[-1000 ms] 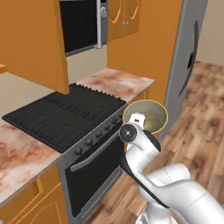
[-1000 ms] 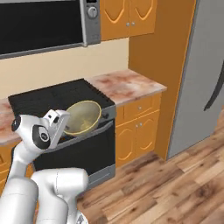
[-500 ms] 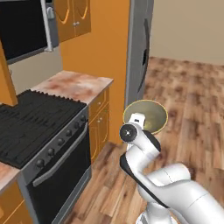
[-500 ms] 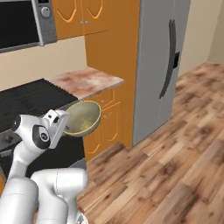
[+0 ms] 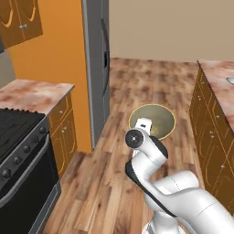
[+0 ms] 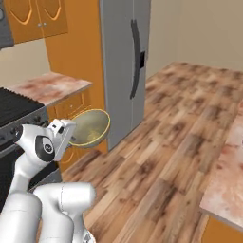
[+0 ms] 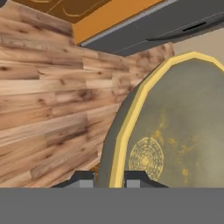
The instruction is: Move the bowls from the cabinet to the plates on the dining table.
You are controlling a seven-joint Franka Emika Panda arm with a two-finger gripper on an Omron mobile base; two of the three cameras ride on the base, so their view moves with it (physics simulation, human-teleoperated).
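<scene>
Bowl (image 5: 156, 120) carried above wood floor (image 5: 137, 82), fridge (image 6: 124, 66) beside, table edge (image 5: 215, 73) perhaps right.

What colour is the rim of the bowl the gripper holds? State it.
Pale yellow, around the olive-grey bowl; the hand view shows it best.

Both base views flank the arm, sharing the bowl (image 5: 153, 121); hand view seemingly close.

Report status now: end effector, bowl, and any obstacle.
End effector shut on bowl rim. Bowl carried above wood floor, fridge beyond. Dining table ahead-right, path open.
</scene>
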